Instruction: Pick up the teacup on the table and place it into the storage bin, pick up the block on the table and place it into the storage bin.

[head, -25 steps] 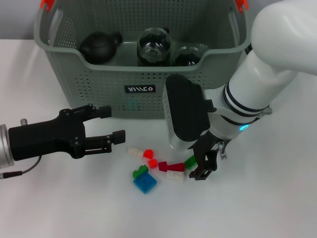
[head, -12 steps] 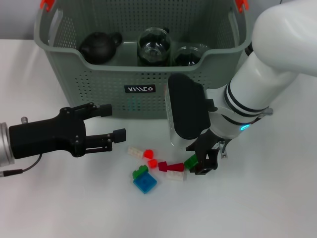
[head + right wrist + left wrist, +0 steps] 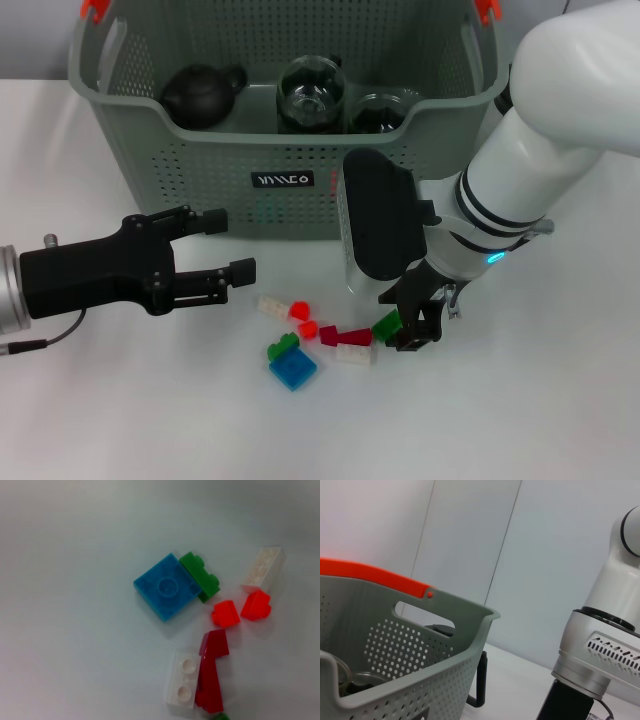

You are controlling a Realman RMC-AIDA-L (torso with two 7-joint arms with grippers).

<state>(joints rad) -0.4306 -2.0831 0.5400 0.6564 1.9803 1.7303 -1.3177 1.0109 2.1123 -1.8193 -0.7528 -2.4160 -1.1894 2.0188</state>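
right hand (image 3: 405,330) closing on green block (image 3: 387,325) at the counter (image 3: 520,400); left hand (image 3: 228,245) released, beside storage bin (image 3: 200,165)

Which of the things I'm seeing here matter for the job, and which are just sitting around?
Part of the job:
- storage bin
- loose blocks on the table
- green block at the right pincer
- left pincer, open, hovering beside the blocks

Just lying about:
- black teapot in the bin
- glass vessels in the bin

Storage bin (image 3: 200,170) top open, blocks (image 3: 300,340) w/ bare table (image 3: 150,420) nearside
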